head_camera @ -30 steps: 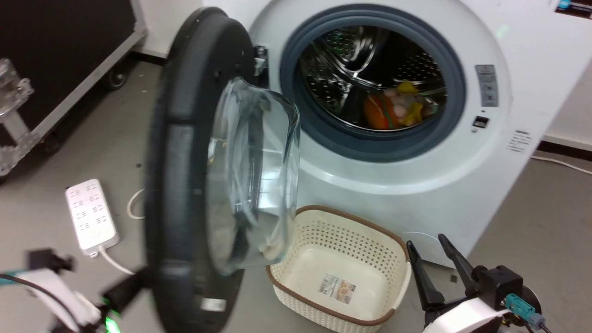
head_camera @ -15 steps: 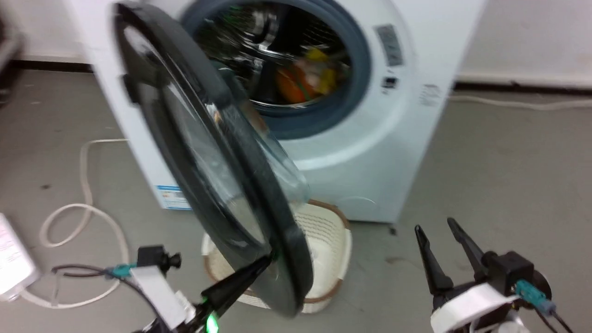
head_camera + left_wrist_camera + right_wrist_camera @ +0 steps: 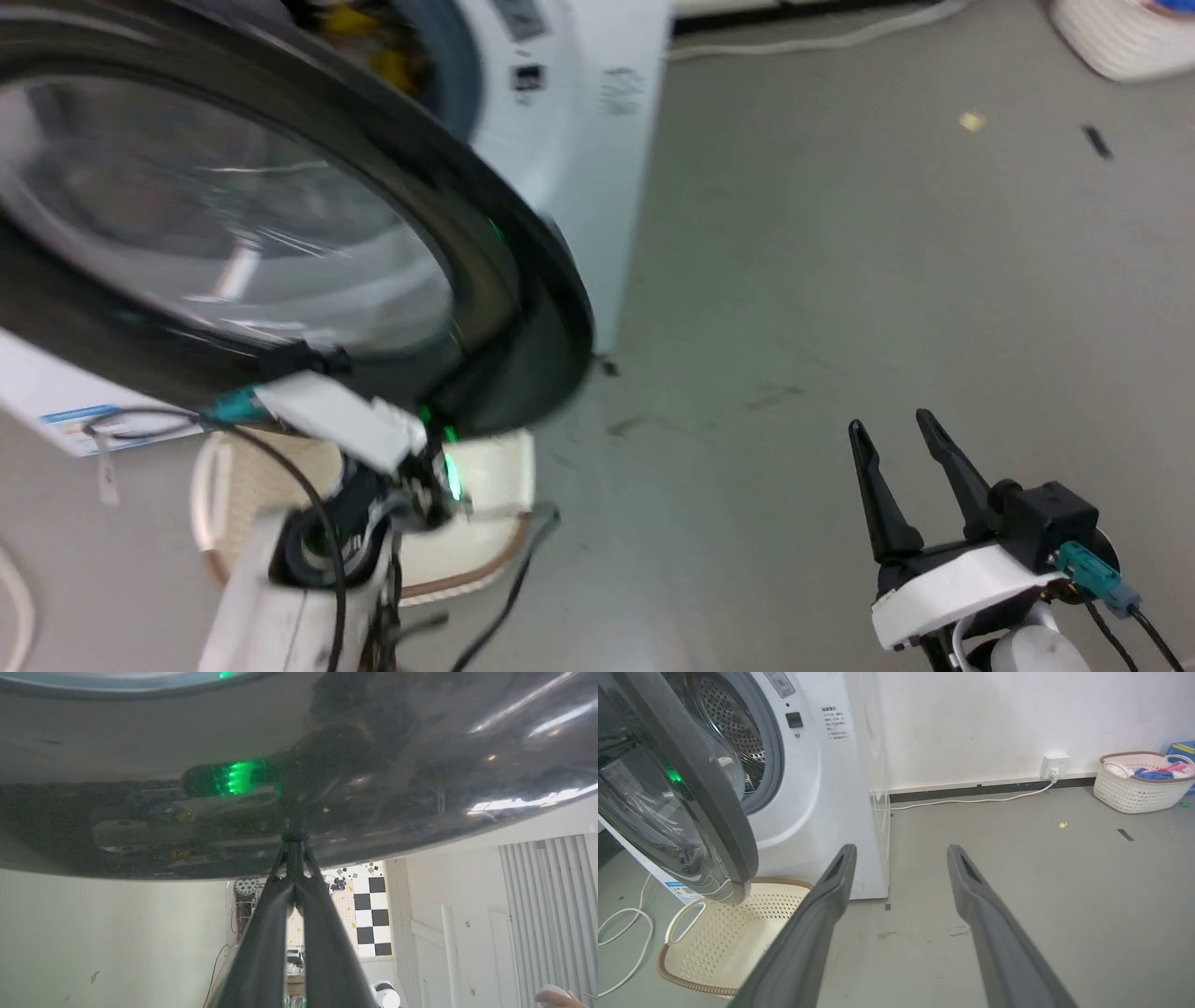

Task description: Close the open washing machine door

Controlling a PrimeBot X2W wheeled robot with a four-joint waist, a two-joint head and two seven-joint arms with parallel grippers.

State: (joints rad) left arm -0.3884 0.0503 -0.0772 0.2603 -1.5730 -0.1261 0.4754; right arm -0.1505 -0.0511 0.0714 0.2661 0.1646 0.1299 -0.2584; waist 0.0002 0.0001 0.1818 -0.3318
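Pinched tip to tip with nothing between them, the left claw sets its two long dark fingers against the large round washing machine door, low on the wide glossy black rim, where they meet their own reflection. The right claw hangs moderately spread and empty over the bare grey floor, well apart from the machine. The door looks rigid and fairly heavy, likely to swing freely on its hinge and then need a firm last press to latch. Its polished rim is probably slippery under hard tips, so a push could skid. The best place to bear on seems the rim far from the hinge, not the glass, which may be the fragile part. It stands partway swung, angled across the porthole of the big white front-loading washing machine, its lower edge above a cream perforated plastic basket on the floor at the machine's front. The bulging clear window carries streaks of light, and a green glow shows in the black rim.
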